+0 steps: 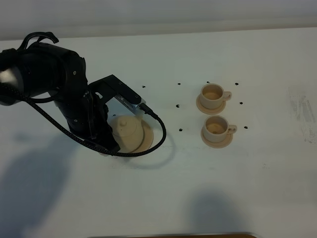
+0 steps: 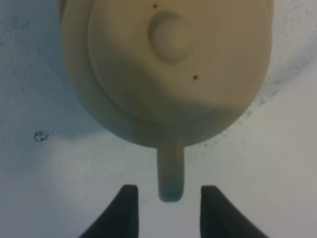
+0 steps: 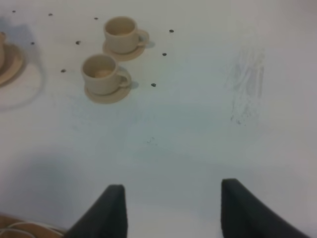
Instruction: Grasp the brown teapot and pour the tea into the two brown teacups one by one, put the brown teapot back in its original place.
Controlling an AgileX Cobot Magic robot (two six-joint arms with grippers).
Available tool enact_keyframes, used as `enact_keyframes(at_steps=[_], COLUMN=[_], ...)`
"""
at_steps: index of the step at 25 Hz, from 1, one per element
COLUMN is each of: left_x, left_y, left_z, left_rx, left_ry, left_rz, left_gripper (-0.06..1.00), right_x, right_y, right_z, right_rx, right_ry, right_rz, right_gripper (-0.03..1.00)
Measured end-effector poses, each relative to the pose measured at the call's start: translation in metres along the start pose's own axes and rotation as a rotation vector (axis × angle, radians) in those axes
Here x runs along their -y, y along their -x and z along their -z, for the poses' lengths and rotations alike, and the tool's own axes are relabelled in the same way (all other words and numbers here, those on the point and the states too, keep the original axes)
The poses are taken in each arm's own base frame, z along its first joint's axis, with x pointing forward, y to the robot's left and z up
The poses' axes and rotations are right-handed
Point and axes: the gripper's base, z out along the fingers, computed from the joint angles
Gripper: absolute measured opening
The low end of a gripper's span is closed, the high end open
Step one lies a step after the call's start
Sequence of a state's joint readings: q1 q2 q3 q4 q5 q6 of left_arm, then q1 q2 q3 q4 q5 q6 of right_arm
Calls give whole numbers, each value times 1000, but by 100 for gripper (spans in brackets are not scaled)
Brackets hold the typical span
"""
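The brown teapot (image 1: 126,131) sits on its wide saucer plate (image 1: 147,140), left of middle on the table (image 1: 257,193). My left arm (image 1: 44,74) bends down over it. My left pincer (image 2: 169,192) straddles the loop handle (image 2: 171,168), jaws partly apart with a thin gap on each side, gripping nothing. My right pincer (image 3: 171,191) hangs wide above the tabletop. I count one teapot and two cups, the far teacup (image 1: 214,93) and the near teacup (image 1: 217,127), each on a small saucer, well to the right. Broad white surface lies in front of them.

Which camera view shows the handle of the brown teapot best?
The left wrist view: the handle lies whole between the left gripper's open jaws. Exterior high: the arm hides it, only the teapot's top shows. Right wrist: just the saucer's edge and a sliver of the teapot.
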State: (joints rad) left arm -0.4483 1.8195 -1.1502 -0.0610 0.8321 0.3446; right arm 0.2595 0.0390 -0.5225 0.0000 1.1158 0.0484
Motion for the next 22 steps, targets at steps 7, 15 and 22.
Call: enact_keyframes(at_steps=[7, 15, 22], left_x=[2, 3, 3], left_y=[1, 2, 2], left_z=[-5, -5, -5], left_rx=[-5, 2, 4], left_ry=[-3, 0, 0], left_rz=[-7, -9, -9], left_gripper=[29, 29, 29], right_x=[0, 0, 0], right_y=[0, 0, 0], right_z=[0, 0, 0], right_rx=[0, 0, 0], right_ry=[0, 0, 0], right_rz=[0, 0, 0], right_gripper=[44, 44, 44])
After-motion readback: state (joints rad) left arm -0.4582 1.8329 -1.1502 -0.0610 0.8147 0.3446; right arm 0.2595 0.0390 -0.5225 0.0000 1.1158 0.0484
